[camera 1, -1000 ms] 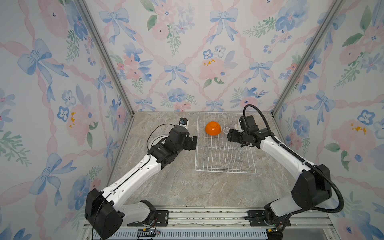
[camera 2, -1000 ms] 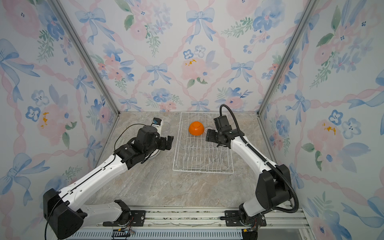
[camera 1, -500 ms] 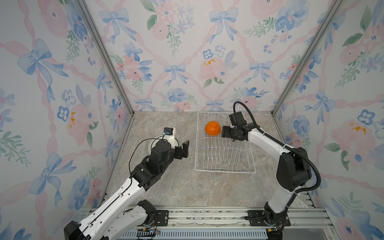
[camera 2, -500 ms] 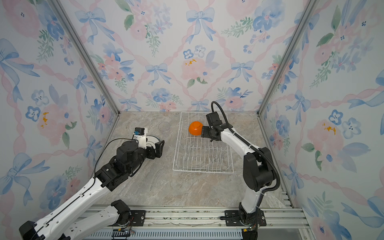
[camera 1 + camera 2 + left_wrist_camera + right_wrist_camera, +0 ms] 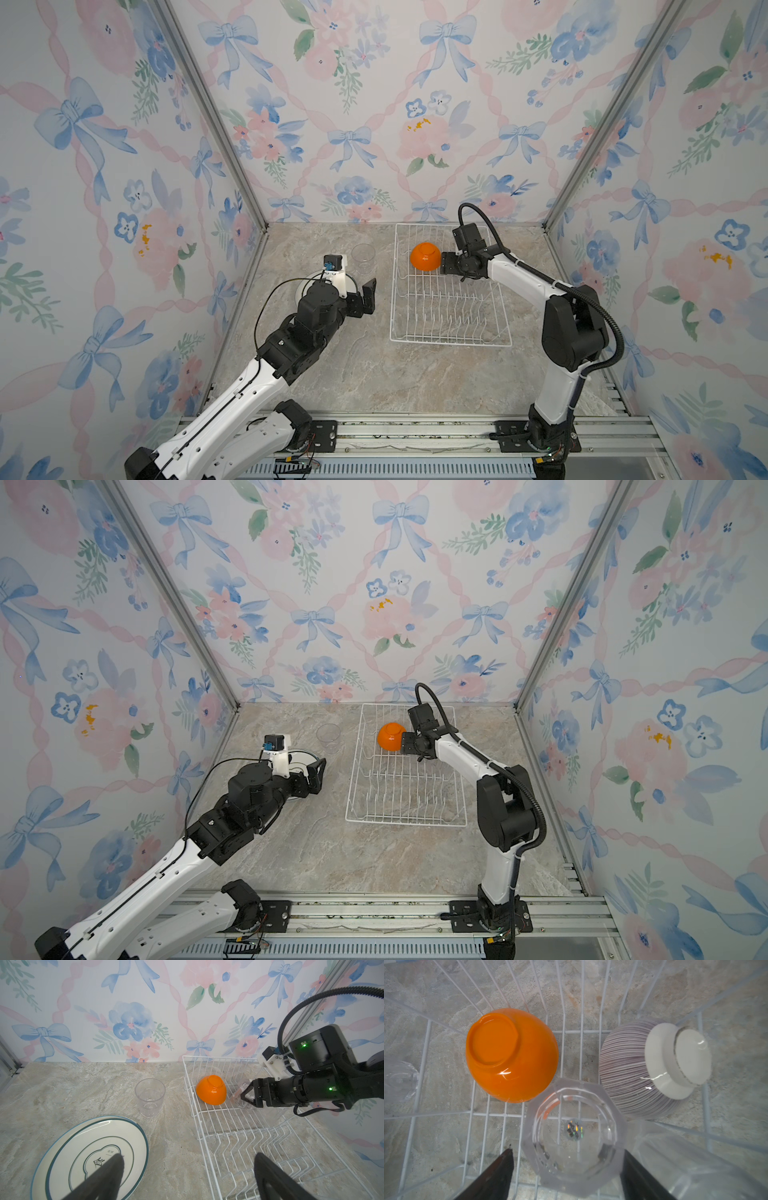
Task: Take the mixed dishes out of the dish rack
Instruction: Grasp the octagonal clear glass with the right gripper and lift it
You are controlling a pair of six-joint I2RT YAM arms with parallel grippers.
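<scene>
The white wire dish rack lies right of centre. At its far end an orange bowl sits upside down. A pale striped bowl is overturned beside it. My right gripper is open, its fingers on either side of an inverted clear tumbler in the rack. A gap shows at one finger. My left gripper hangs open and empty left of the rack.
A white plate with a teal rim lies on the table under my left wrist. An upright clear tumbler stands behind it. Another clear tumbler lies on its side in the rack.
My left arm has drawn back from the rack toward the front left, uncovering the plate and tumbler. My right gripper has slid left along the rack's far end toward the orange bowl.
</scene>
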